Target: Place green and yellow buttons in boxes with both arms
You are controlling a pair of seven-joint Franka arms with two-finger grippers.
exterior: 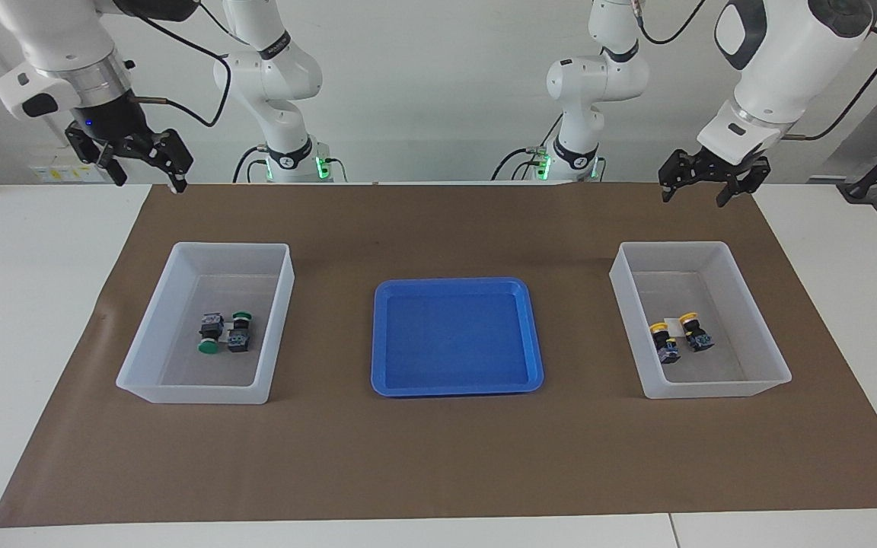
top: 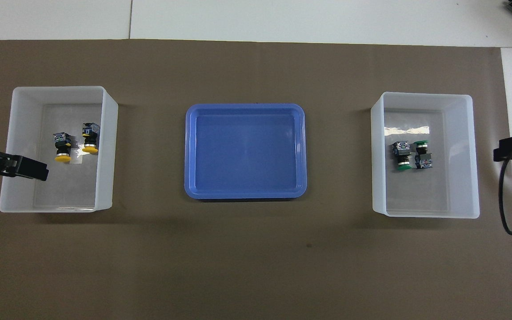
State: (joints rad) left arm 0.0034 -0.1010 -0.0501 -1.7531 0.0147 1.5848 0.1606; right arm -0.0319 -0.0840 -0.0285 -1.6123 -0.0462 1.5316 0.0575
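- The two green buttons [exterior: 225, 333] lie side by side, touching or nearly so, on the floor of the clear box [exterior: 180, 312] at the left of the facing view; in the overhead view the same pair [top: 412, 155] sits in the box [top: 378, 146] at the right of the frame.
- One green button lies with its cap toward the bottom of the facing view, the other with its cap toward the top.
- The two yellow buttons [exterior: 680, 337] lie close together in the second clear box [exterior: 773, 342] at the right of the facing view, caps toward the robots; in the overhead view they [top: 76, 144] rest in the box [top: 109, 146] at the left of the frame.
- Between the boxes, at centre frame, sits a blue tray [exterior: 457, 384] with nothing in it, seen also from overhead [top: 245, 193].
- All three containers rest on a brown mat [exterior: 438, 457] covering the white table [exterior: 20, 304].
- The left gripper [exterior: 701, 189] hangs in the upper right of the facing view, above the mat's edge, fingers spread wide and holding nothing.
- The right gripper [exterior: 145, 171] hangs in the upper left of the facing view, over the mat's corner, likewise wide and free of any load.
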